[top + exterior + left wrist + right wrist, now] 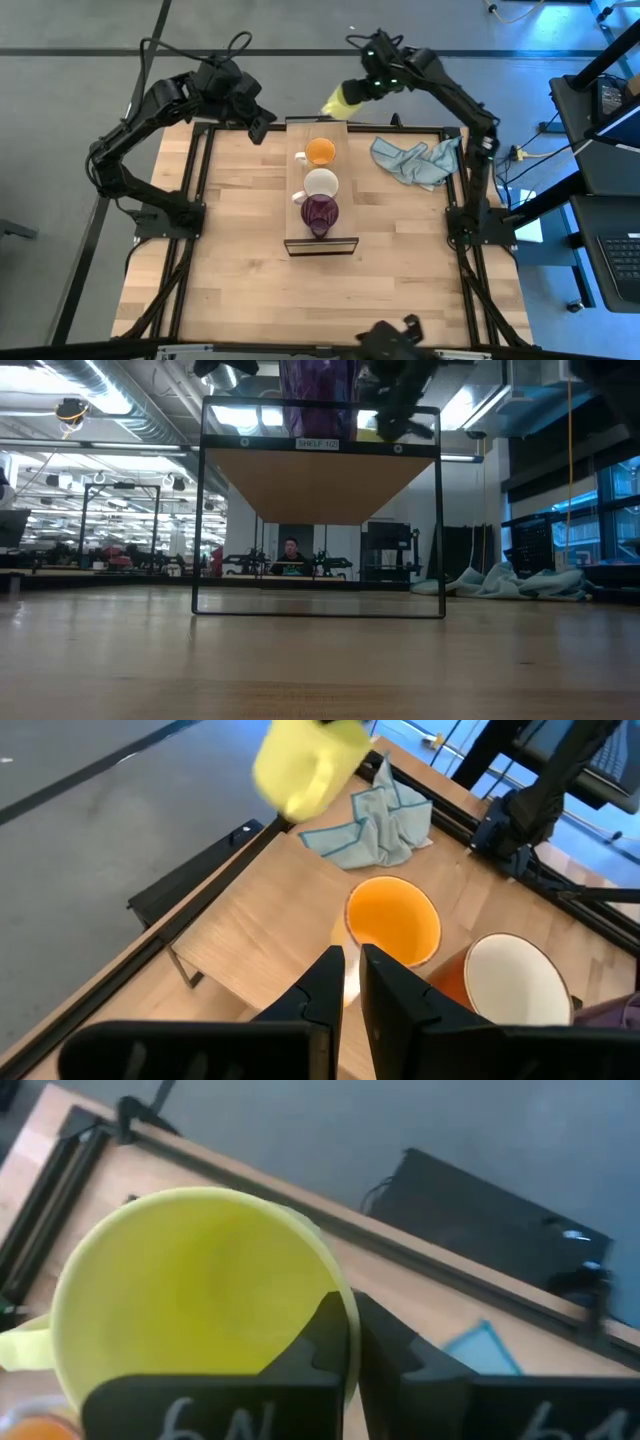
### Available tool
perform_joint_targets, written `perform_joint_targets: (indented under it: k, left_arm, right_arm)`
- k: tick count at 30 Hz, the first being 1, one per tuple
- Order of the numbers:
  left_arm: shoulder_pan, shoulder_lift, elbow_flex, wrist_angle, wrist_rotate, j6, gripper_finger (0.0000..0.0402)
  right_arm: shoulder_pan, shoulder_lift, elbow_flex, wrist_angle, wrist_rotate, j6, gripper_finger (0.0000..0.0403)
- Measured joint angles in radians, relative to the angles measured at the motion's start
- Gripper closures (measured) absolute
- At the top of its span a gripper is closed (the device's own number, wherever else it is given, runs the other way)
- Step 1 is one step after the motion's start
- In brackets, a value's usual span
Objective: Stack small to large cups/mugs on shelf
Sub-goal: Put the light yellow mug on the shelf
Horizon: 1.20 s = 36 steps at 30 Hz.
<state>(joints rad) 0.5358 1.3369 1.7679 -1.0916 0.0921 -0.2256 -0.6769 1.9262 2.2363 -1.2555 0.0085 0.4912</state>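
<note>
The shelf point(318, 242) lies lengthwise at the table's middle. Three mugs stand on it in a row: the orange mug point(320, 151) farthest, the white mug point(321, 183) in the middle, and the purple mug point(320, 213) nearest. My right gripper point(352, 93) is shut on the yellow mug point(338, 101), which it holds in the air over the shelf's far end. My left gripper point(262, 128) hovers shut and empty just left of that far end; its fingers point(330, 982) point toward the orange mug point(393, 921). My right gripper holds the yellow mug by its rim point(343, 1302), on the side away from the handle point(20, 1346). One finger is inside the mug and one outside. The fingers slant down from the table's far right. The mug is tilted and lifted clear of the shelf and table.
A crumpled blue-grey cloth point(416, 161) lies at the table's far right. Dark frame rails run along the table's edges point(205, 170). In the low view a person point(291, 555) sits in the room beyond the shelf's dark end frame point(318, 444).
</note>
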Motion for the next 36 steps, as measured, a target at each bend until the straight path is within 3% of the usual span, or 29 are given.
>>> perform_joint_targets:
  k: [4, 8, 20, 36]
  left_arm:
    - [-0.015, 0.0, 0.0, 0.0, 0.0, -0.001, 0.0371]
    - [-0.025, 0.0, 0.0, -0.002, 0.0, -0.007, 0.0371]
    - [-0.029, 0.0, 0.0, -0.028, -0.001, -0.002, 0.0371]
    - [-0.088, 0.0, 0.0, -0.071, -0.002, 0.001, 0.0371]
  right_arm:
    - [0.041, 0.109, 0.119, -0.012, -0.03, 0.019, 0.0392]
    - [0.079, 0.128, 0.1, 0.002, -0.063, 0.077, 0.0392]
    - [0.178, 0.182, 0.1, 0.018, -0.003, 0.184, 0.0391]
    - [0.184, 0.226, 0.099, -0.019, 0.025, 0.212, 0.0377]
